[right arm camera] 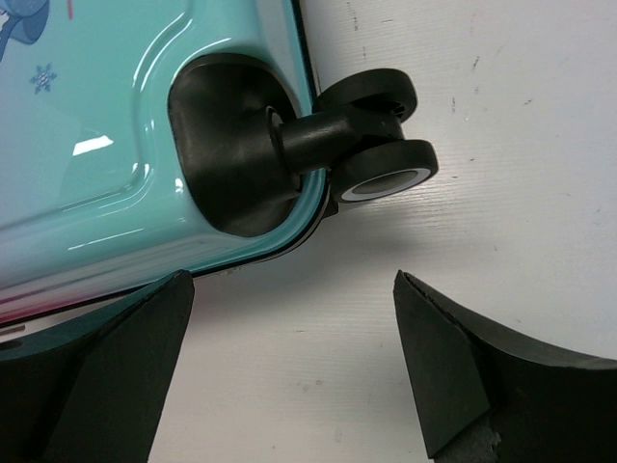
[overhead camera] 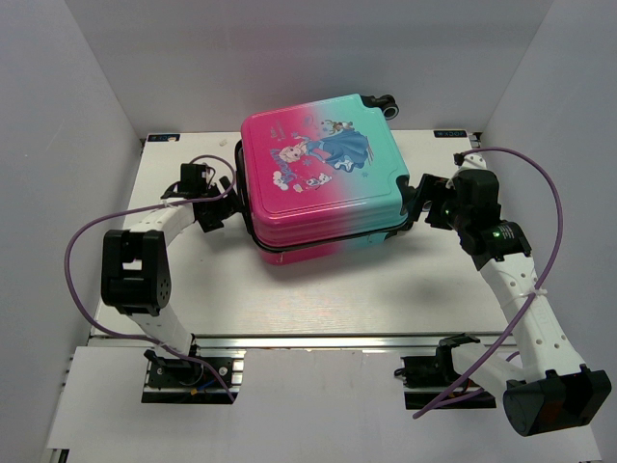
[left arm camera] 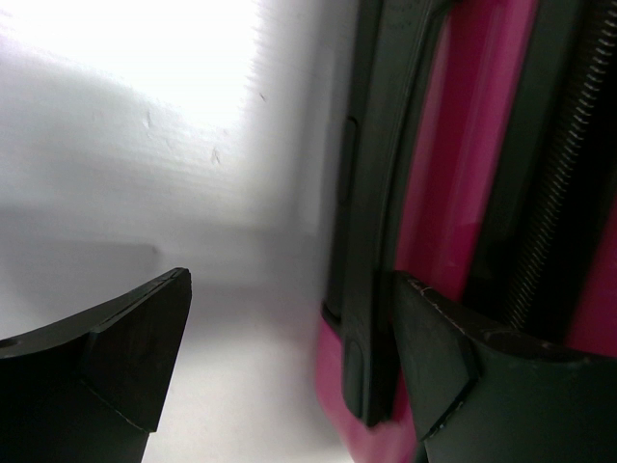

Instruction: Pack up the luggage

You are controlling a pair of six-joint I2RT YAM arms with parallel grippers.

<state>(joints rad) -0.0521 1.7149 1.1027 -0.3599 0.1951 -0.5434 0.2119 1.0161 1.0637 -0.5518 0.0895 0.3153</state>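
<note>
1. At the middle of the white surface [overhead camera: 328, 299], toward its far side, the luggage [overhead camera: 318, 183] lies flat and shut, with its printed shell facing up. It is turned at an angle to the surface's edges.
2. Its shell runs from pink on the left to teal on the right, with a cartoon princess print [overhead camera: 333, 149] across the top. A black far wheel [overhead camera: 388, 103] sticks out at the back right corner.
3. The left end effector [overhead camera: 224, 198] sits low beside the luggage's pink left side. Its jaws stand wide apart, released, with nothing clamped.
4. From the left wrist, the black trim [left arm camera: 371, 193] running down the pink shell falls inside the gap. It lies close to one finger [left arm camera: 453, 367], which overlaps the pink shell. Whether that finger touches the shell cannot be told. The other finger hangs over bare surface.
5. The right end effector [overhead camera: 419, 204] is at the teal right side, by the near right corner. Its jaws are also spread wide and released, holding nothing.
6. From the right wrist, a twin caster wheel [right arm camera: 381, 169] on a black housing set into the teal corner lies just beyond the gap. Only bare surface shows between the two fingers, and one of them sits just below the teal edge.
7. Purple cables [overhead camera: 77, 251] loop out from both arms.
</note>
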